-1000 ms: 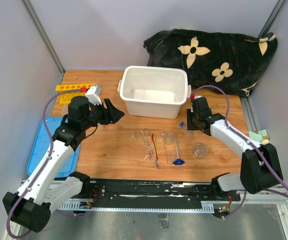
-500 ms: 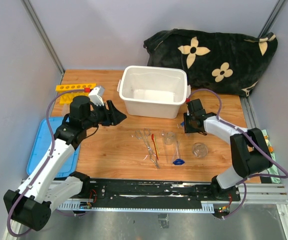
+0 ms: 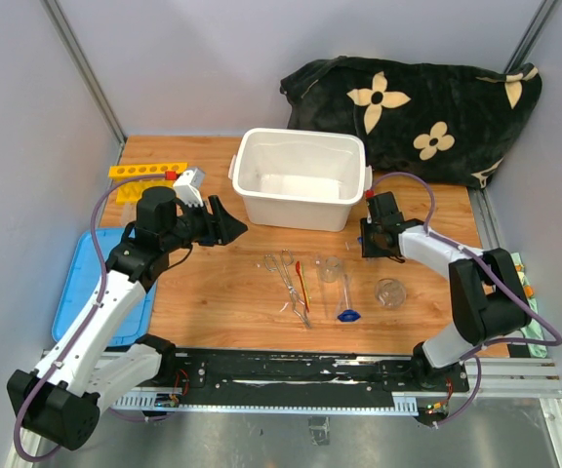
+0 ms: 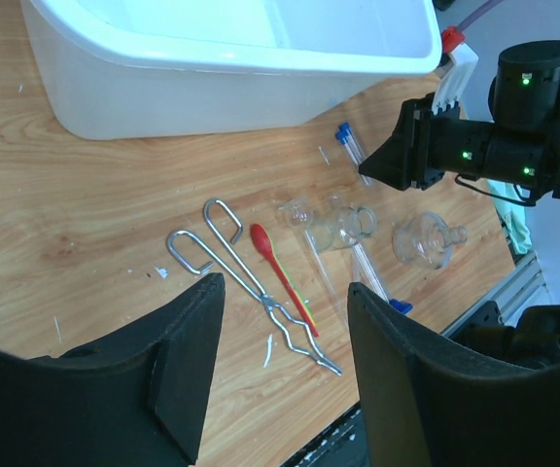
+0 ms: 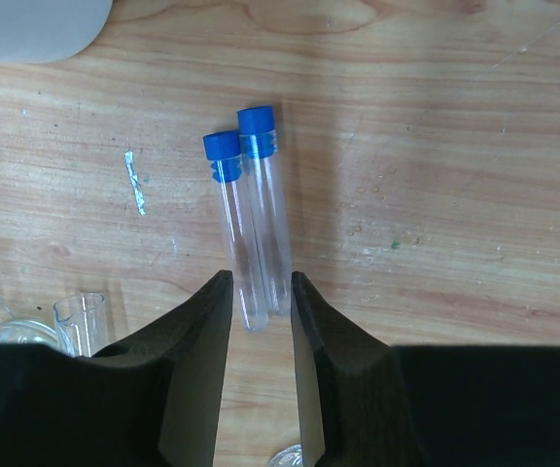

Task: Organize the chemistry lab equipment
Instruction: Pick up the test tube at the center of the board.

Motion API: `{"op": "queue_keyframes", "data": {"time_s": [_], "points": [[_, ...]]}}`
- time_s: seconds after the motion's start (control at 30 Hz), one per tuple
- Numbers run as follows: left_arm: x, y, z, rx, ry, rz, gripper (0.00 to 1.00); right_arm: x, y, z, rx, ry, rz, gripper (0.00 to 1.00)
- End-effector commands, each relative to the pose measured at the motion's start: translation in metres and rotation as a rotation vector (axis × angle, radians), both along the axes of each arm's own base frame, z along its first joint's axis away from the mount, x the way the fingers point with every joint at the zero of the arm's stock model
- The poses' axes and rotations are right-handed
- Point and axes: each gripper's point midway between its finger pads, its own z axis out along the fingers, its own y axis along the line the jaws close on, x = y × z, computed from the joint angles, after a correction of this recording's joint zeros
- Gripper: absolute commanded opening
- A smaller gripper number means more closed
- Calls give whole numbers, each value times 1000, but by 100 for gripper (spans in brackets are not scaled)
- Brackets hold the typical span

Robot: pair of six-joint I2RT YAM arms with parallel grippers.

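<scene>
Two blue-capped tubes (image 5: 251, 224) lie side by side on the wooden table. My right gripper (image 5: 262, 282) is open narrowly, its fingertips either side of the tubes' closed ends; it sits just right of the bin's front corner in the top view (image 3: 367, 240). My left gripper (image 4: 285, 287) is about half open and empty, held above the table left of the bin (image 3: 230, 222). Metal tweezers (image 3: 289, 283), a thin red-orange tool (image 3: 301, 283), a small beaker (image 3: 331, 269), a flask (image 3: 390, 292) and a blue-based glass piece (image 3: 347, 314) lie mid-table. The yellow rack (image 3: 144, 171) is at the far left.
The white bin (image 3: 301, 136) stands at the back centre with nothing visible inside. A blue tray (image 3: 71, 292) lies on the table's left side. The black flowered blanket (image 3: 418, 107) fills the back right corner. Grey walls close in both sides.
My right gripper has moved down onto the blue-capped tubes, the arm folding in. My left gripper has barely moved. The lab items have not moved.
</scene>
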Motion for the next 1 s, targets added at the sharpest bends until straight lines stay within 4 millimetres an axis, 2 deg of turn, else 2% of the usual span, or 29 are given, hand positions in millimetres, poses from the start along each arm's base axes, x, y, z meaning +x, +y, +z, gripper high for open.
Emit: {"op": "queue_keyframes", "data": {"time_s": [0.0,0.17,0.33,0.63,0.97], "points": [[-3,-5,-3,-7,14,-26,58,-1,-8,5,2,-20,-22,31],[-3,-7,-5,-15,19,-32,58,-2,-8,15,10,-46,-24,32],[-4,-8,-7,-20,23,-41,58,0,-18,21,-23,-70,-50,32],[-6,-7,-8,-21,21,-40,58,7,-23,8,-36,-49,-68,31],[-6,-8,-12,-21,32,-41,58,10,-20,-1,-21,-35,-61,31]]}}
